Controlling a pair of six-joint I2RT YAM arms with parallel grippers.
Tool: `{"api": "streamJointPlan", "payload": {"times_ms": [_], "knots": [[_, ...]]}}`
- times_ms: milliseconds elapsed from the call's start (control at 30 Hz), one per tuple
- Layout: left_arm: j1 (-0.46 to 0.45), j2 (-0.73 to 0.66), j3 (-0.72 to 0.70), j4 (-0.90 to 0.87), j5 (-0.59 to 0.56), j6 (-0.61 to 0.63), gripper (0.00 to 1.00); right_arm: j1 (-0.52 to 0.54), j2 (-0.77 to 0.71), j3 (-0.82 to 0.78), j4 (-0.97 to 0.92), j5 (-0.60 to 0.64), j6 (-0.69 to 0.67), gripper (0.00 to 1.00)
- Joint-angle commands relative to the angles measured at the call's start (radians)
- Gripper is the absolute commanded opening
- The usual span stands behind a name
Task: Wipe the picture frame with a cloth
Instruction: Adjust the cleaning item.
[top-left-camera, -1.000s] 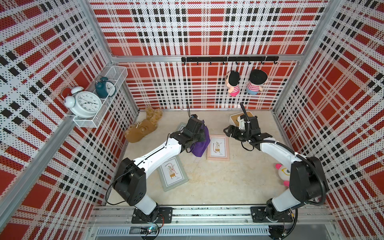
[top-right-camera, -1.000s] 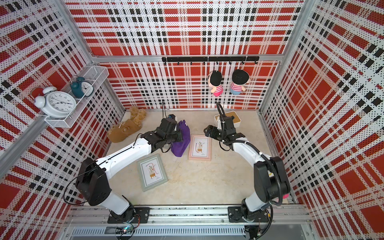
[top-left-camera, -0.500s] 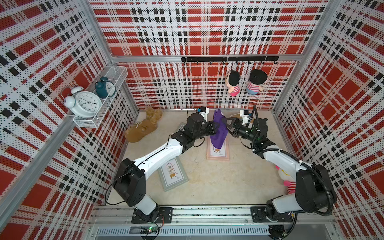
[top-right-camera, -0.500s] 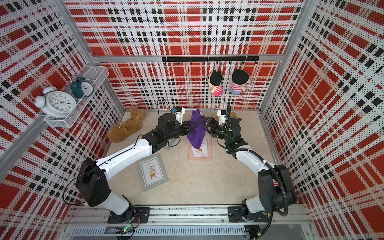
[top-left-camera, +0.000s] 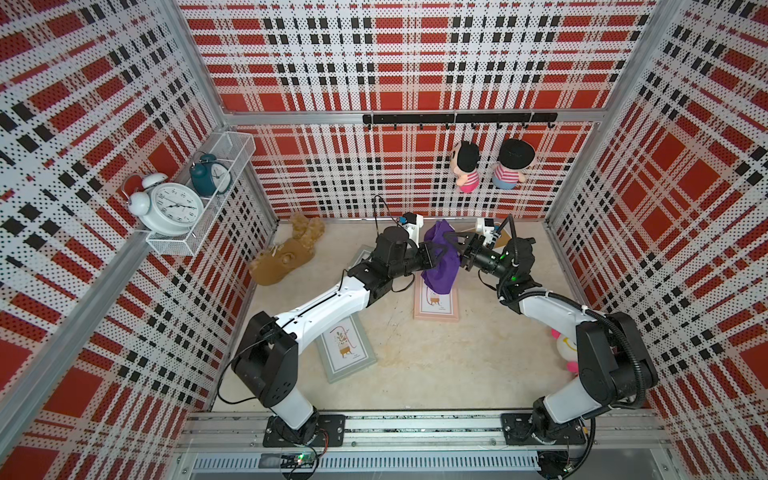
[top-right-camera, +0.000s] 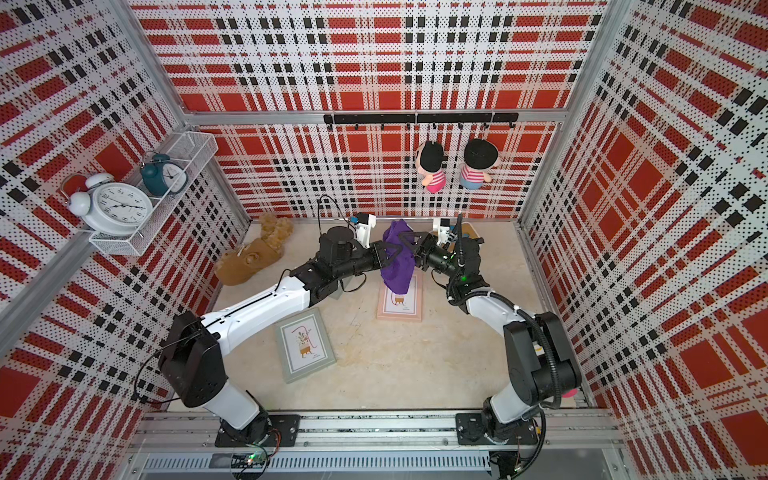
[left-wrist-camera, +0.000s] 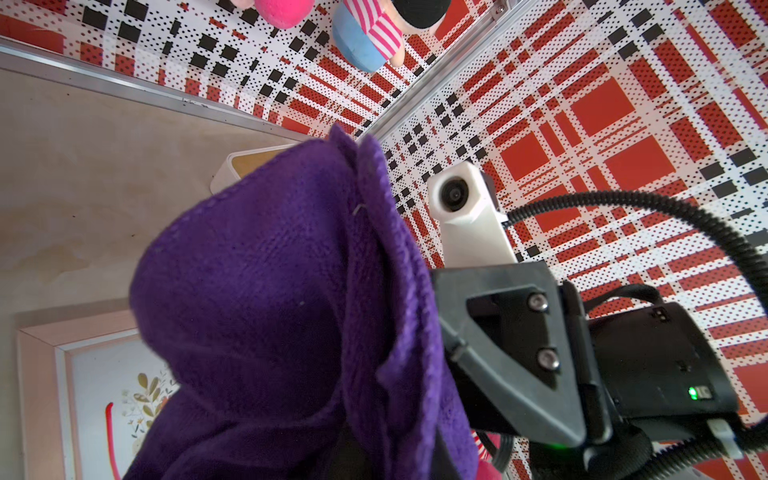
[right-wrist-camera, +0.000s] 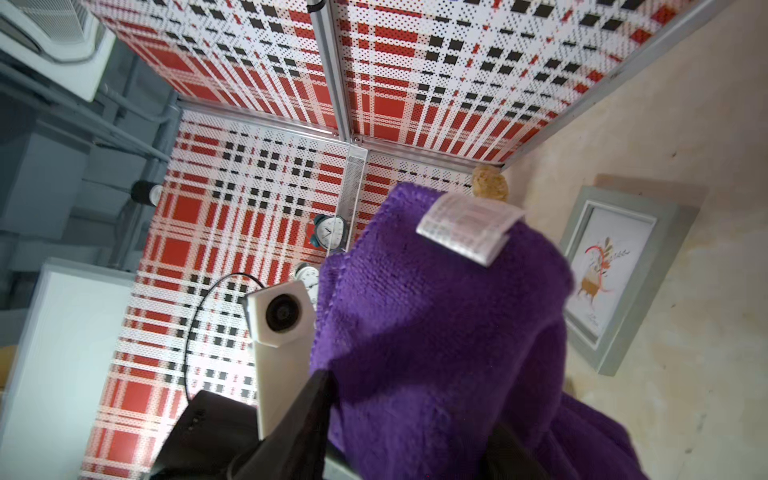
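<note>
Since a second ago the left gripper (top-left-camera: 435, 252) has carried the cloth (top-left-camera: 441, 262) up off the worktop (top-left-camera: 457, 365) and over toward the centre, and the right gripper (top-left-camera: 458, 249) has swung up to meet it. The cloth now hangs in the air between the two grippers, and its lower folds droop over the upper end of the pink picture frame (top-left-camera: 436, 311), which lies flat. A second, grey-green frame (top-left-camera: 345, 350) lies well apart, nearer the left arm's base.

The cloth looks light, soft and limp, a thick-piled rag that bunches and sags wherever it is not held. It will not slip easily, but a bite on a single thin edge could pull free. A bunched fold near the top, close to the white tag (right-wrist-camera: 469, 232), looks like the surest place to take it, leaving a broad pad hanging for wiping.

The left gripper is pressed together on the cloth's upper folds and bears its weight. The right gripper has the cloth between its jaws, which have drawn in partway. In the left wrist view one finger (left-wrist-camera: 498, 332) lies against the hem. The right gripper is still closing and does not yet pinch firmly.
</note>
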Motion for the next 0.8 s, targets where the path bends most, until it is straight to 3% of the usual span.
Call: {"api": "streamJointPlan", "payload": {"times_ms": [0,100,133,300,433,600,767], "knots": [[-0.006,-0.005,-0.004,0.019,0.022,0.01,0.04,-0.002,-0.006,-0.004,0.094,-0.004,0.014,0.22],[-0.002,-0.028,-0.037,0.028,0.011,0.007,0.21,-0.011,-0.024,-0.003,0.039,0.018,-0.028,0.02],[0.002,-0.038,-0.049,0.03,0.009,0.004,0.29,-0.015,-0.034,-0.002,0.007,0.028,-0.053,0.0],[0.049,-0.12,-0.16,0.067,-0.011,-0.013,0.77,-0.053,-0.125,0.031,-0.337,0.123,-0.303,0.0],[0.115,-0.203,-0.263,0.082,-0.049,-0.012,0.99,-0.073,-0.222,0.129,-0.794,0.357,-0.649,0.0],[0.188,-0.25,-0.361,0.08,-0.088,-0.003,0.98,-0.073,-0.272,0.227,-1.139,0.706,-0.973,0.0],[0.209,-0.204,-0.403,0.09,-0.09,-0.006,0.98,-0.073,-0.267,0.247,-1.227,0.89,-1.087,0.0]]}}
